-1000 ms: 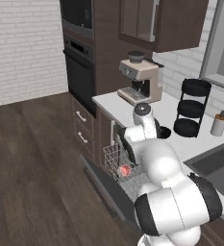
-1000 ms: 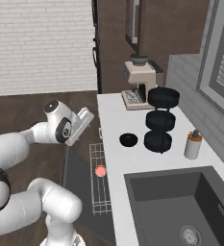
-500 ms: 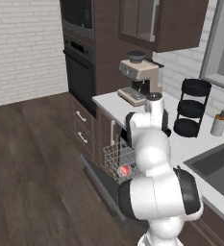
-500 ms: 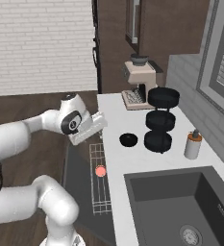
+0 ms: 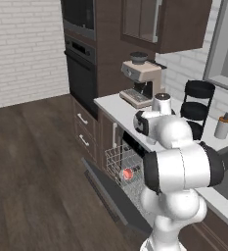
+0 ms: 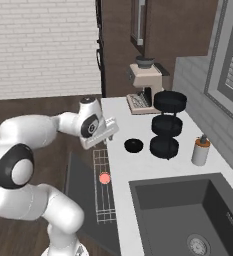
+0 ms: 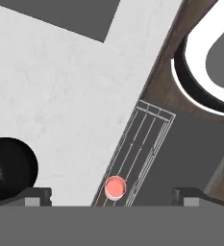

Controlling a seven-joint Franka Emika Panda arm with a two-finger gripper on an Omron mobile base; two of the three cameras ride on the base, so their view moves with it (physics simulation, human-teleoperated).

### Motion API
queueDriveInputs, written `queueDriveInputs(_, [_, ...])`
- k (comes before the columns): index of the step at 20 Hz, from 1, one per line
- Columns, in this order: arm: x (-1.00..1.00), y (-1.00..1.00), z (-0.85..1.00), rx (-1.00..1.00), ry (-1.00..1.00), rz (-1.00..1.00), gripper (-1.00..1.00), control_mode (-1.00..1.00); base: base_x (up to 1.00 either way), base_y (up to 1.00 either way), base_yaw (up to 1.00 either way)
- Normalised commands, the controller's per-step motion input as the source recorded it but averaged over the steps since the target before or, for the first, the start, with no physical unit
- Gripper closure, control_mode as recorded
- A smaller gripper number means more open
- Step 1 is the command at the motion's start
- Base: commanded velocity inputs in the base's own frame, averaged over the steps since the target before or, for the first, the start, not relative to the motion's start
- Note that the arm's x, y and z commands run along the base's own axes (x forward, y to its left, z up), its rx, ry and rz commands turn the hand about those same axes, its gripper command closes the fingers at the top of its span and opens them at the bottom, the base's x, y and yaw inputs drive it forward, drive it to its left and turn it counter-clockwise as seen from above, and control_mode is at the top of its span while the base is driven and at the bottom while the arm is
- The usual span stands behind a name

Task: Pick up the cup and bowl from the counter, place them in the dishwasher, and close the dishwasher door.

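So, cup (image 6: 104, 178) sitting in dishwasher (image 5: 130, 164) rack, door (image 6: 80, 190) down. I'm hovering gripper (image 6: 104, 135) above counter (image 6: 138, 162) edge, fingers wide apart, holding nothing. Bowl (image 6: 133, 145) sitting on counter near tiered stand (image 6: 166, 125). Next, I'm guessing: shift over bowl, descend, grip rim.

place: kitchen (rendered) | cues: wall oven (image 5: 80, 63); coffee machine (image 5: 141, 83); sink (image 6: 188, 215); dishwasher (image 5: 123, 169)

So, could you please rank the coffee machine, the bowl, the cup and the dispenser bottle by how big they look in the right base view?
Largest to smallest, as they look in that view:
1. coffee machine, though it stands farthest back
2. dispenser bottle
3. bowl, close to the bottle, so that pair is unsure
4. cup, in the dishwasher rack
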Motion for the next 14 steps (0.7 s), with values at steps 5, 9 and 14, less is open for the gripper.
queueDriveInputs(5, [0.46, -0.1, -0.28, -0.03, 0.08, -0.01, -1.0, -1.0, 0.0, 0.0, 0.0])
queueDriveInputs(9, [0.45, -0.22, -0.26, 0.0, 0.06, 0.0, -1.0, -1.0, 0.0, 0.0, 0.0])
queueDriveInputs(14, [0.54, -0.04, -0.21, 0.0, 0.0, 0.0, -1.0, -1.0, 0.0, 0.0, 0.0])
